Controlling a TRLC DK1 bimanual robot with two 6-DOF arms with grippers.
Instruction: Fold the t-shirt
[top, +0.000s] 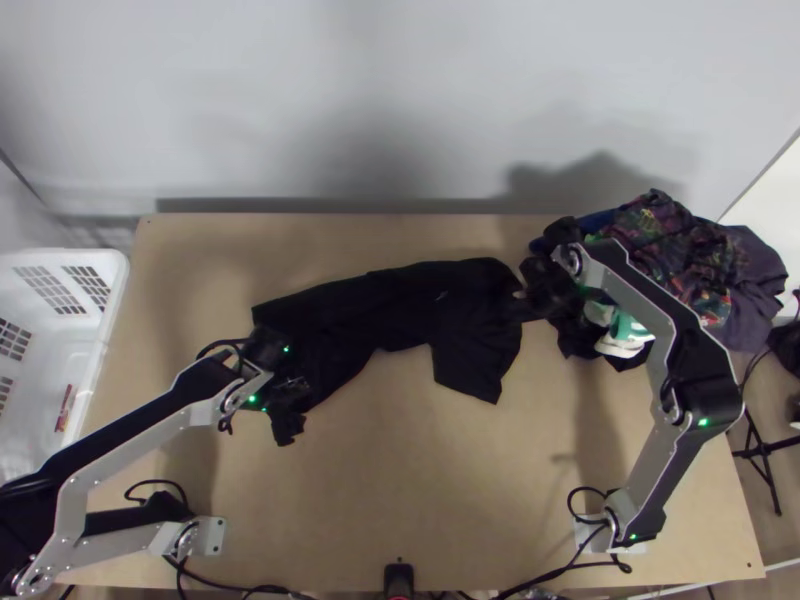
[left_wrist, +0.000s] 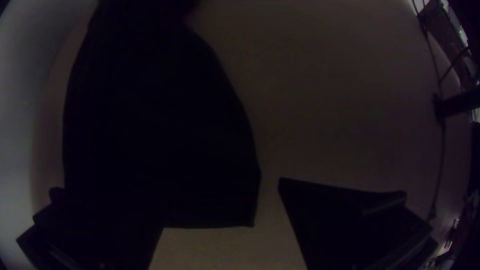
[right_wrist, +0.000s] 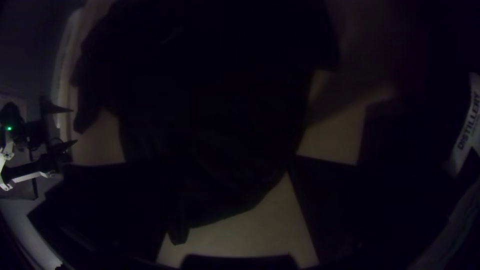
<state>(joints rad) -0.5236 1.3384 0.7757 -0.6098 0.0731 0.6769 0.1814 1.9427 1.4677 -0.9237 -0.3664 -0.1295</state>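
We had the black t-shirt (top: 400, 305) long across the table (top: 400, 480), bunched leftward, its axis slanting from the left half toward the far right corner. The left gripper (left_wrist: 220, 205) was nearest its left end, the right gripper (right_wrist: 210, 162) its right, both spread wide, clamping nothing. The wrist views showed us those gaps; from the top, black fingers merged with black cloth.
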